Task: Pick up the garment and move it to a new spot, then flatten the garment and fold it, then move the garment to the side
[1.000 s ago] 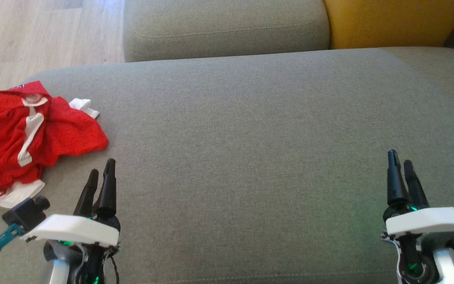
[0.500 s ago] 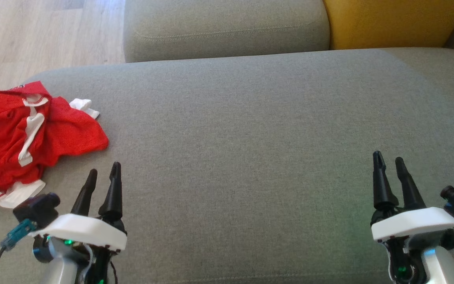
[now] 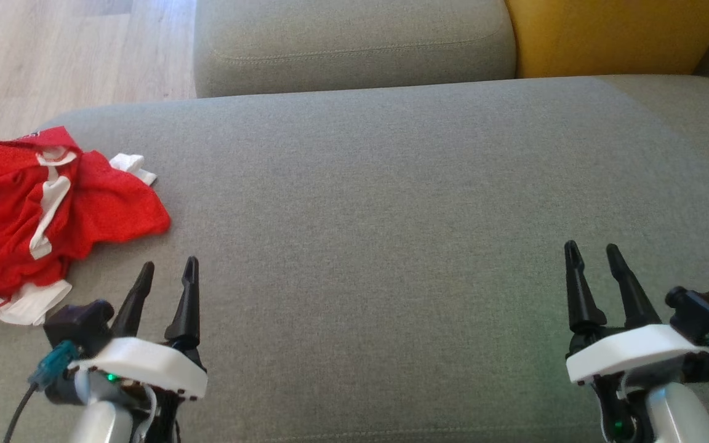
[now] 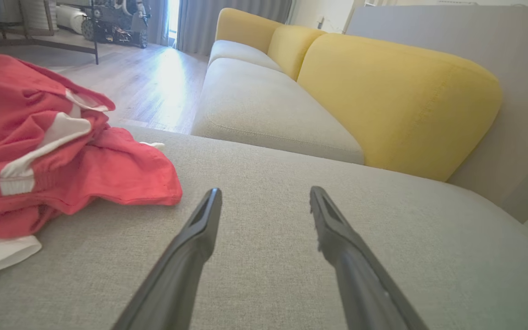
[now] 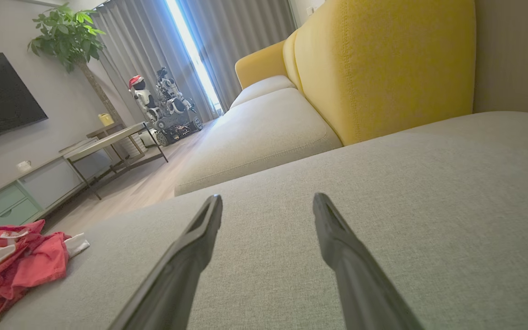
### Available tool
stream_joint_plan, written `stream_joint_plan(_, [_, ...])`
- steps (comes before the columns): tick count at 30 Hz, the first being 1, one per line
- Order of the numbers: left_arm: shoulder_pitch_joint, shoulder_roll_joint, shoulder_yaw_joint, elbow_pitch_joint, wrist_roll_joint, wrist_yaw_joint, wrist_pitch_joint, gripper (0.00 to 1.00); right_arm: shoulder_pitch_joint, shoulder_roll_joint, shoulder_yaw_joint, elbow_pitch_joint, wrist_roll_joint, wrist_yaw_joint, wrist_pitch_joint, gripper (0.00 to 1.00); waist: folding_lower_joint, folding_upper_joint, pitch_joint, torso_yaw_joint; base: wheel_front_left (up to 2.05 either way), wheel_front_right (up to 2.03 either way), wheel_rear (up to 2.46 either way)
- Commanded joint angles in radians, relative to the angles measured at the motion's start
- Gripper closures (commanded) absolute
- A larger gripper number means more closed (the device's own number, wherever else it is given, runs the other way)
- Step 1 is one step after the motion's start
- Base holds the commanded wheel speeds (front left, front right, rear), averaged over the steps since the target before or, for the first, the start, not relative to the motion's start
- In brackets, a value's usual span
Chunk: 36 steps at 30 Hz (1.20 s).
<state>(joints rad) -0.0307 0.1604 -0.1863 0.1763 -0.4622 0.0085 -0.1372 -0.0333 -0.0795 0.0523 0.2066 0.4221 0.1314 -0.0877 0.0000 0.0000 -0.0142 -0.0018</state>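
Red cloth with white trim is what this job is turning on: the garment (image 3: 53, 209) is lying in a crumpled heap at the far left of the grey seat cushion (image 3: 391, 184), with the wooden floor (image 3: 53, 55) beyond it. The left hand (image 3: 168, 263) is hovering near the heap's right edge but apart from it, its two dark fingers spread moderately wide and gripping nothing. In the left wrist view the red hem is sitting off to the left of the finger line, not between the fingers. The right hand (image 3: 591, 246) is waiting well apart on the other side of the cushion, likewise parted and empty, over bare upholstery. The step in hand is looking like the first pick-up, not yet begun. To do it well, the left hand is probably needing to swing left until the heap is lying between its fingers, then come down on a raised ridge of cloth rather than on the flat hem, since thin fabric lying flush on upholstery is likely to be slipping out of a shallow pinch. Biting on a thick fold near the white stripe is giving the better chance of lifting the whole piece in one go. The broad bare middle of the cushion is offering the obvious new spot, and carrying the garment high enough to clear the upholstery is guarding against dragging and further bunching.
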Motion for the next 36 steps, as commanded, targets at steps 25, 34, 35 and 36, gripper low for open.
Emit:
stream_joint_plan(25, [-0.047,0.029,0.005,0.022,0.228,0.053,-0.094,0.0,-0.017,0.014,0.037,-0.048,-0.27,-0.001,-0.005,0.0,0.0,0.0,-0.002,0.001,0.0,0.0,0.0])
stream_joint_plan(34, [-0.044,0.014,0.02,0.037,0.291,0.058,-0.12,0.0,-0.01,0.024,0.038,-0.059,-0.333,-0.001,-0.015,0.0,0.0,0.0,-0.003,0.003,0.0,0.0,0.0])
stream_joint_plan(35, [-0.044,0.013,0.021,0.039,0.3,0.057,-0.123,0.0,-0.009,0.024,0.038,-0.059,-0.344,-0.001,-0.015,0.0,0.0,0.0,-0.004,0.003,0.0,0.0,0.0])
stream_joint_plan(36, [-0.044,0.011,0.022,0.04,0.302,0.056,-0.125,0.0,-0.009,0.025,0.035,-0.059,-0.345,-0.001,-0.014,0.0,0.0,0.0,-0.004,0.004,0.0,0.0,0.0])
